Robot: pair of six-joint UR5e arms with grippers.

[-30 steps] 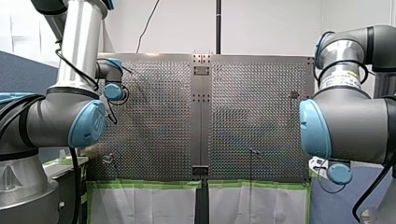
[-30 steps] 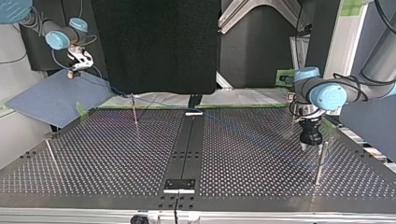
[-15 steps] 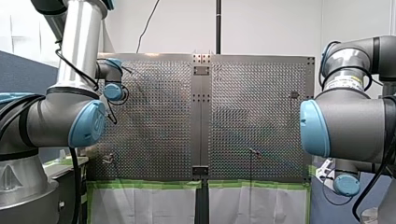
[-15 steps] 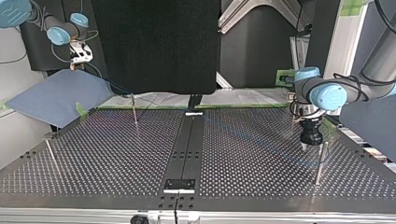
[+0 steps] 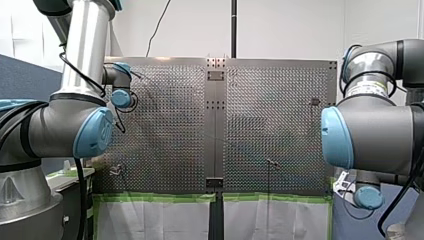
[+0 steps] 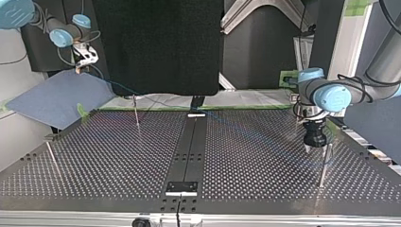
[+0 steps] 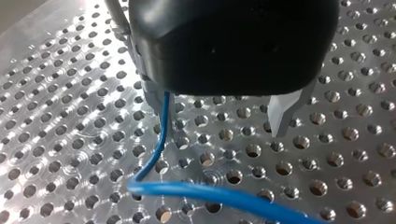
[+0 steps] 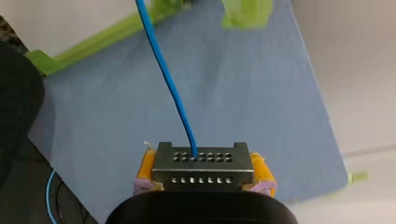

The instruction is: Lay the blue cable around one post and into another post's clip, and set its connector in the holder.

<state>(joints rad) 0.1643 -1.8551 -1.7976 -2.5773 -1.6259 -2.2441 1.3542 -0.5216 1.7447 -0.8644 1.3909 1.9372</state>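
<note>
Right wrist view shows the blue cable (image 8: 170, 84) leaving its dark connector (image 8: 201, 161), which my right gripper (image 8: 202, 171) clamps between yellow pads (image 8: 147, 169) above a blue mat (image 8: 261, 116), probably to keep the line taut. Over the perforated table (image 7: 70, 149), my left gripper (image 7: 219, 119) has its jaws spread wide, the cable lying against one finger (image 7: 156, 100) as a loose guide. In the top view a thin post (image 6: 324, 163) stands just beside that gripper and could snag the run.

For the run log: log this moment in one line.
right claw: shut on connector | left claw: open, over table | blue cable: beside one finger
</note>
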